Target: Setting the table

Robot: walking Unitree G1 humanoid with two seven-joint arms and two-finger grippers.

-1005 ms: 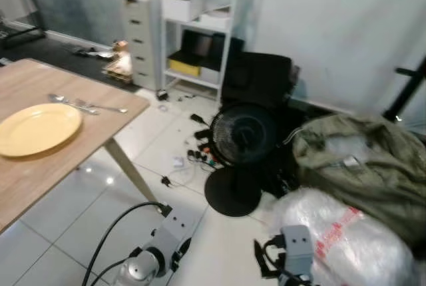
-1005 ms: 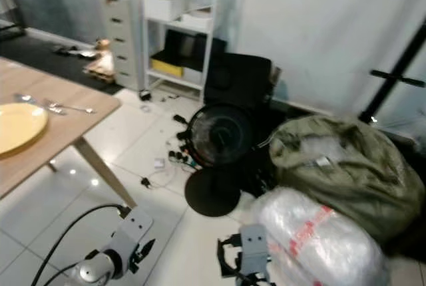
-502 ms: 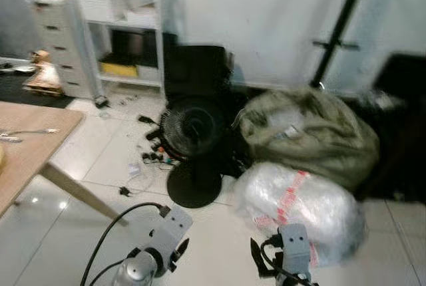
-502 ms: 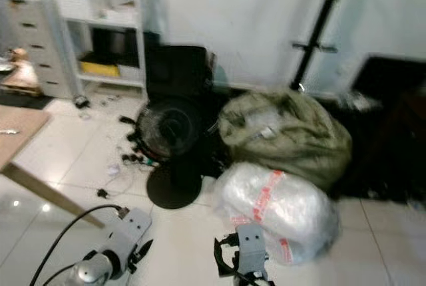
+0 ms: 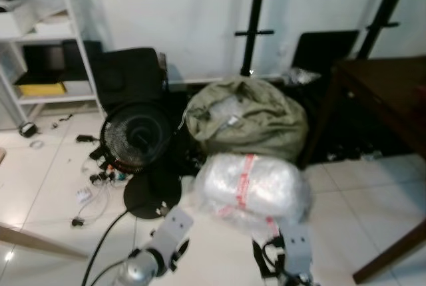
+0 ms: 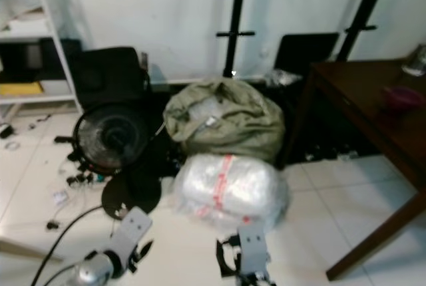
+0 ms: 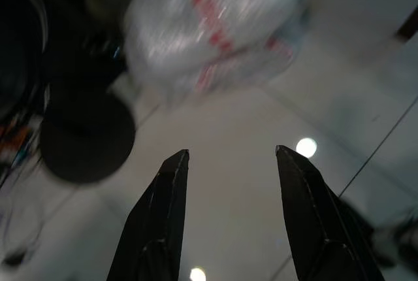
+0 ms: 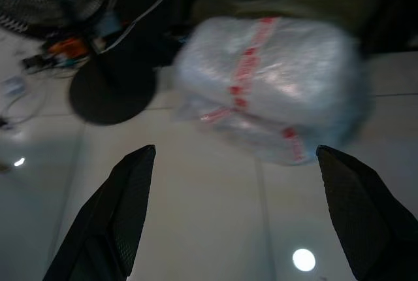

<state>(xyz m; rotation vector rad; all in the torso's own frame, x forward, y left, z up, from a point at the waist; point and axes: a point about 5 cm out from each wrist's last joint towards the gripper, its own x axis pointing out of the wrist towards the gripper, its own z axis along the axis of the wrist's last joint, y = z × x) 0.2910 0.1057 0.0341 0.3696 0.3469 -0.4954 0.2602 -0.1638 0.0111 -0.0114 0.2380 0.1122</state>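
Note:
Both arms hang low over the white tiled floor. In its wrist view, my left gripper (image 7: 232, 153) is open, nothing between its black fingers (image 7: 166, 209). My right gripper (image 8: 235, 150) is open wide and empty, above the floor near a plastic-wrapped bundle (image 8: 274, 85). The left wrist housing (image 5: 172, 226) and the right wrist housing (image 5: 295, 246) show at the bottom of the head views. A dark wooden table (image 6: 359, 100) stands at the right, with a dark pink bowl (image 6: 401, 96) and a glass object (image 6: 417, 60) on it.
On the floor ahead lie the clear bundle with red tape (image 5: 251, 183), an olive green bag (image 5: 243, 116), and a black floor fan (image 5: 136, 136) with loose cables (image 5: 90, 189). A white shelf (image 5: 40, 46) stands at the left. A light wooden table leg (image 5: 33, 241) crosses the lower left.
The view has swung to the right: the light wooden table with the yellow plate and cutlery has slid out on the left, and the dark table has come in on the right. Both arms hang as before.

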